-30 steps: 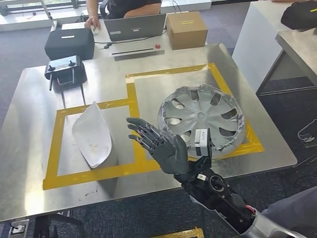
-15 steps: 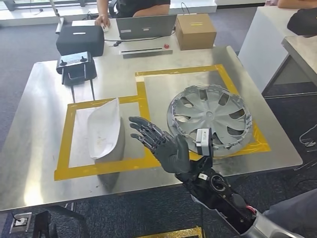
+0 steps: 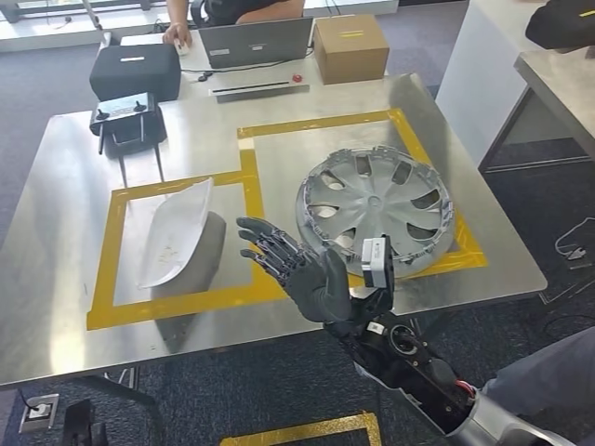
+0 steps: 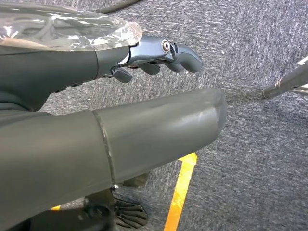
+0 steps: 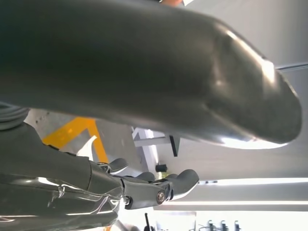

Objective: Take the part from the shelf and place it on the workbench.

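Observation:
A white curved part [image 3: 172,232] lies in the left yellow-taped box on the steel workbench [image 3: 63,214], tilted, with its grey shadow beside it. My right hand [image 3: 298,269] hovers palm up over the front tape line, just right of the part, with its fingers spread and nothing in it. In the right wrist view the right hand [image 5: 145,96] also holds nothing. My left hand [image 4: 120,139] hangs over grey carpet with its fingers slightly bent, gripping nothing.
A silver hubcap [image 3: 376,209] fills the right taped box. At the back stand a controller on a stand [image 3: 126,119], a black case [image 3: 133,70], a laptop [image 3: 254,42] and a cardboard box [image 3: 350,46], with a person seated behind. Another table [image 3: 554,84] stands at the right.
The whole picture swung sideways and back, so the camera moved. The white part now leans further over and more of its grey shadow shows. My right hand stays open in the same pose.

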You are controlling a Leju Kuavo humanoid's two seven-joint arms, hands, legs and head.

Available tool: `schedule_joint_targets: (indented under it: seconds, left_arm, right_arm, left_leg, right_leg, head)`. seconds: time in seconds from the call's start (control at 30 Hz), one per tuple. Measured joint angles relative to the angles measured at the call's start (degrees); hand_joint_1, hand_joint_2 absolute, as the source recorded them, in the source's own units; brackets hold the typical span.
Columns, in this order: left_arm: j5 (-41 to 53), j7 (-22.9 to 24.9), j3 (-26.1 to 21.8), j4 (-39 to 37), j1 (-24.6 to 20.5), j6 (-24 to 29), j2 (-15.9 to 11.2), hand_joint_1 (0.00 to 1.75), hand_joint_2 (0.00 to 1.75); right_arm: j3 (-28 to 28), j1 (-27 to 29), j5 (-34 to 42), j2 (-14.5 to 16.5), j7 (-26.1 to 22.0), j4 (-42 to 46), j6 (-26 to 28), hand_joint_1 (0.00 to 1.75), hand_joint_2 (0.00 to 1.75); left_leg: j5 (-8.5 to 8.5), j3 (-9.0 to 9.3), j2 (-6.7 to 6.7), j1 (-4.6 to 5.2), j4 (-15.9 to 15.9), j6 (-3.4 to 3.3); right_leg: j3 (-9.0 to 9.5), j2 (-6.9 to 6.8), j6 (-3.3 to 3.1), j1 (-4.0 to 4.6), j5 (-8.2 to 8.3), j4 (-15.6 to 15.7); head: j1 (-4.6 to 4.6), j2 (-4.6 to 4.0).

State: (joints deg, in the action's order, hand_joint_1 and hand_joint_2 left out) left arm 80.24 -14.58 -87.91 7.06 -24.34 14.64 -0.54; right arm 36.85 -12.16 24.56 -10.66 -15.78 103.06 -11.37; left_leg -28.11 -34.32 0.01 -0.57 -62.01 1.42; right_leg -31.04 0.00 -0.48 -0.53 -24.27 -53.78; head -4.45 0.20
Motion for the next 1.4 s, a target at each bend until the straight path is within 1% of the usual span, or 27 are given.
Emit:
schedule_joint_targets:
  seconds: [0.07, 0.1, 0.2, 0.23, 0.27, 0.33, 0.37, 0.4, 0.43, 0.47, 0.53, 0.6, 0.7, 0.73, 0.8, 0.87, 0.9, 0.93, 0.97, 1.03, 1.07, 1.1, 1.13, 1.2, 1.27, 1.37, 1.4]
  left_arm:
    - [0.0, 0.0, 0.0, 0.0, -0.2, 0.0, 0.0, 0.0, 0.0]
    - [0.0, 0.0, 0.0, 0.0, -0.2, 0.0, 0.0, 0.0, 0.0]
    - [0.0, 0.0, 0.0, 0.0, -0.2, 0.0, 0.0, 0.0, 0.0]
    - [0.0, 0.0, 0.0, 0.0, -0.2, 0.0, 0.0, 0.0, 0.0]
    - [0.1, -0.1, 0.0, 0.0, -0.2, 0.0, 0.1, 0.0, 0.0]
    - [0.1, -0.1, 0.0, 0.0, -0.3, -0.1, 0.1, 0.0, 0.0]
    - [0.1, -0.1, 0.0, 0.0, -0.3, -0.1, 0.1, 0.0, 0.0]
    - [0.1, -0.1, 0.0, 0.0, -0.2, -0.1, 0.1, 0.0, 0.0]
    - [0.1, -0.1, 0.0, 0.0, -0.2, -0.1, 0.1, 0.0, 0.0]
    - [0.1, -0.1, 0.0, 0.0, -0.2, -0.1, 0.1, 0.0, 0.0]
    - [0.2, -0.1, 0.0, 0.0, -0.2, -0.2, 0.1, 0.0, 0.0]
    - [0.2, -0.1, 0.0, 0.0, -0.2, -0.2, 0.2, 0.0, 0.0]
    - [0.2, -0.1, 0.0, 0.0, -0.2, -0.3, 0.2, 0.0, 0.0]
    - [0.2, -0.1, 0.0, 0.0, -0.2, -0.3, 0.1, 0.0, 0.0]
    - [0.2, -0.1, 0.0, 0.0, -0.3, -0.3, 0.1, 0.0, 0.0]
    - [0.2, -0.1, 0.0, 0.0, -0.2, -0.3, 0.1, 0.0, 0.0]
    - [0.2, -0.1, 0.0, 0.0, -0.2, -0.3, 0.1, 0.0, 0.0]
    - [0.2, -0.1, 0.0, 0.0, -0.2, -0.3, 0.0, 0.0, 0.0]
    - [0.2, -0.1, 0.0, 0.0, -0.2, -0.3, 0.0, 0.0, 0.0]
    - [0.3, -0.1, 0.0, 0.0, -0.3, -0.3, 0.0, 0.0, 0.0]
    - [0.3, -0.1, 0.0, 0.0, -0.4, -0.4, 0.0, 0.0, 0.0]
    - [0.4, -0.1, 0.0, 0.0, -0.5, -0.4, 0.0, 0.0, 0.0]
    - [0.4, -0.1, 0.0, 0.0, -0.5, -0.4, -0.1, 0.0, 0.0]
    - [0.5, 0.0, 0.0, 0.0, -0.4, -0.4, 0.0, 0.0, 0.0]
    - [0.5, 0.0, 0.0, 0.0, -0.4, -0.4, 0.0, 0.0, 0.0]
    - [0.5, 0.0, 0.0, 0.0, -0.5, -0.4, 0.0, 0.0, 0.0]
    - [0.5, 0.0, 0.0, 0.0, -0.5, -0.4, 0.0, 0.0, 0.0]
  right_arm:
    - [0.0, -0.1, 0.0, 0.0, 0.0, 0.0, 0.0, 0.0, 0.0]
    - [0.0, -0.1, 0.0, 0.0, 0.0, 0.0, 0.0, 0.0, 0.0]
    - [0.0, -0.2, 0.0, 0.1, 0.0, 0.0, -0.1, 0.0, 0.0]
    - [0.0, -0.2, 0.0, 0.1, 0.0, -0.1, -0.1, 0.0, 0.0]
    - [-0.1, -0.2, 0.0, 0.1, 0.0, -0.1, -0.1, 0.0, 0.0]
    - [-0.1, -0.2, -0.1, 0.1, 0.0, -0.2, -0.1, 0.0, 0.0]
    - [-0.1, -0.2, -0.1, 0.1, 0.0, -0.3, -0.1, 0.0, 0.0]
    - [-0.1, -0.1, -0.1, 0.1, 0.0, -0.4, -0.1, 0.0, 0.0]
    - [-0.1, -0.1, -0.1, 0.1, 0.0, -0.5, -0.1, 0.0, 0.0]
    - [-0.1, -0.1, -0.1, 0.1, 0.0, -0.5, -0.1, 0.0, 0.0]
    - [-0.1, -0.2, -0.2, 0.1, 0.0, -0.5, -0.1, 0.0, 0.0]
    - [-0.1, -0.3, -0.2, 0.1, -0.1, -0.6, -0.1, 0.0, 0.0]
    - [-0.1, -0.2, -0.2, 0.1, -0.1, -0.6, -0.1, 0.0, 0.0]
    - [-0.1, -0.3, -0.2, 0.1, -0.1, -0.6, -0.1, 0.0, 0.0]
    - [-0.1, -0.4, -0.2, 0.2, -0.1, -0.6, 0.0, 0.0, 0.0]
    - [-0.1, -0.4, -0.2, 0.3, -0.1, -0.7, 0.0, 0.0, 0.0]
    - [-0.1, -0.4, -0.3, 0.3, -0.1, -0.8, 0.0, 0.0, 0.0]
    - [-0.1, -0.4, -0.3, 0.3, -0.1, -0.8, 0.0, 0.0, 0.0]
    - [-0.1, -0.4, -0.3, 0.3, -0.1, -0.9, 0.0, 0.0, 0.0]
    - [-0.1, -0.4, -0.3, 0.3, -0.2, -0.9, 0.0, 0.0, 0.0]
    - [-0.1, -0.4, -0.3, 0.3, -0.2, -0.9, 0.0, 0.0, 0.0]
    - [-0.1, -0.4, -0.4, 0.3, -0.2, -0.9, 0.0, 0.0, 0.0]
    - [-0.1, -0.4, -0.4, 0.3, -0.2, -0.9, 0.0, 0.0, 0.0]
    - [-0.1, -0.3, -0.4, 0.3, -0.2, -1.0, 0.0, 0.0, 0.0]
    - [-0.1, -0.2, -0.4, 0.3, -0.2, -1.0, 0.0, 0.0, 0.0]
    - [-0.2, -0.2, -0.5, 0.3, -0.2, -1.1, 0.0, 0.0, 0.0]
    - [-0.2, -0.2, -0.5, 0.3, -0.2, -1.3, 0.1, 0.0, 0.0]
  left_leg:
    - [2.03, 3.75, -0.06, 0.18, 6.8, -0.56]
    - [2.26, 4.27, -0.09, 0.3, 8.0, -0.86]
    - [2.96, 3.76, 0.0, 0.4, 8.2, -2.01]
    - [3.28, 3.53, 0.09, 0.35, 8.4, -2.46]
    - [3.63, 3.24, 0.19, 0.29, 8.5, -2.89]
    - [4.21, 2.49, 0.31, 0.39, 8.5, -3.36]
    - [4.51, 2.05, 0.34, 0.49, 8.5, -3.47]
    - [4.83, 1.61, 0.36, 0.58, 8.4, -3.49]
    - [5.12, 1.2, 0.35, 0.66, 8.4, -3.46]
    - [5.4, 0.88, 0.32, 0.72, 8.4, -3.41]
    - [5.88, 0.43, 0.25, 0.87, 8.3, -3.13]
    - [6.48, 0.16, 0.25, 0.93, 8.3, -2.57]
    - [7.27, -0.15, 0.21, 0.81, 8.4, -1.57]
    - [6.47, -0.62, 0.12, 0.81, 7.7, -1.22]
    - [1.99, -2.89, -0.06, 0.64, 2.4, -0.55]
    - [-2.89, -5.82, -0.07, 0.32, -6.0, -0.01]
    - [-3.68, -6.49, -0.07, 0.15, -8.8, 0.19]
    - [-3.21, -6.19, -0.07, -0.01, -9.7, 0.32]
    - [-1.71, -4.68, -0.06, -0.18, -8.1, 0.39]
    - [1.54, 0.84, -0.09, -0.35, 0.2, 0.32]
    - [2.29, 3.4, -0.17, -0.28, 4.5, 0.16]
    - [2.51, 5.0, -0.26, -0.18, 7.4, -0.05]
    - [2.37, 5.64, -0.34, -0.01, 8.8, -0.27]
    - [2.61, 5.4, -0.32, 0.0, 9.4, -0.91]
    - [3.18, 5.02, -0.13, -0.14, 9.7, -1.8]
    - [4.02, 4.14, 0.12, 0.07, 9.8, -2.8]
    - [4.3, 3.7, 0.18, 0.2, 9.7, -2.97]
  right_leg:
    - [-0.28, 0.01, 0.46, 0.22, 0.27, -0.1]
    - [-0.43, 0.0, 0.74, 0.29, 0.43, -0.2]
    - [-0.92, 0.1, 1.67, 0.22, 0.38, -0.6]
    - [-1.42, 0.14, 1.95, 0.17, -0.83, -1.8]
    - [-2.29, 0.19, 2.18, 0.11, -2.89, -4.1]
    - [-4.81, 0.17, 2.48, 0.02, -8.18, -11.9]
    - [-5.78, 0.17, 2.54, 0.0, -10.02, -15.5]
    - [-5.96, 0.17, 2.53, 0.0, -10.74, -17.5]
    - [-4.99, 0.17, 2.43, 0.01, -10.29, -17.2]
    - [-2.9, 0.16, 2.24, 0.04, -8.9, -14.5]
    - [2.71, 0.15, 1.59, 0.28, -5.78, -5.5]
    - [6.01, 0.16, 1.13, 0.64, -4.49, 0.4]
    - [6.1, 0.12, 0.61, 0.7, -3.56, 1.7]
    - [5.82, 0.04, 0.29, 0.53, -3.02, 2.0]
    - [4.87, -0.15, -0.38, 0.19, -1.93, 2.3]
    - [3.44, -0.16, -0.66, 0.18, -1.06, 2.1]
    - [2.79, -0.16, -0.59, 0.16, -0.64, 2.0]
    - [2.17, -0.16, -0.47, 0.14, -0.25, 2.0]
    - [1.65, -0.15, -0.32, 0.09, 0.07, 1.9]
    - [0.84, -0.14, 0.08, 0.08, 0.5, 1.6]
    - [0.5, -0.16, 0.34, 0.13, 0.67, 1.4]
    - [0.2, -0.19, 0.69, 0.18, 0.91, 1.2]
    - [-0.08, -0.22, 1.06, 0.19, 1.18, 1.1]
    - [-0.5, -0.13, 1.86, 0.08, 1.54, 1.0]
    - [-1.4, 0.0, 2.46, 0.0, -0.44, -1.0]
    - [-4.2, 0.0, 2.82, -0.05, -7.54, -10.8]
    - [-4.88, 0.0, 2.79, -0.05, -9.14, -14.1]
  head:
    - [-0.02, 0.0]
    - [-0.05, 0.0]
    - [-0.11, 0.0]
    - [-0.25, 0.0]
    - [-0.43, 0.0]
    - [-0.83, 0.0]
    - [-0.9, 0.0]
    - [-0.91, 0.0]
    - [-0.93, 0.0]
    - [-0.96, 0.0]
    - [-1.07, 0.0]
    - [-1.08, 0.0]
    - [-0.97, 0.0]
    - [-0.84, 0.0]
    - [-0.36, 0.0]
    - [0.08, 0.0]
    - [0.13, 0.0]
    - [0.19, 0.0]
    - [0.22, 0.0]
    - [0.25, 0.0]
    - [0.23, 0.0]
    - [0.21, 0.0]
    - [0.2, 0.0]
    - [0.11, 0.0]
    - [-0.01, 0.0]
    - [-0.6, 0.0]
    - [-0.71, 0.0]
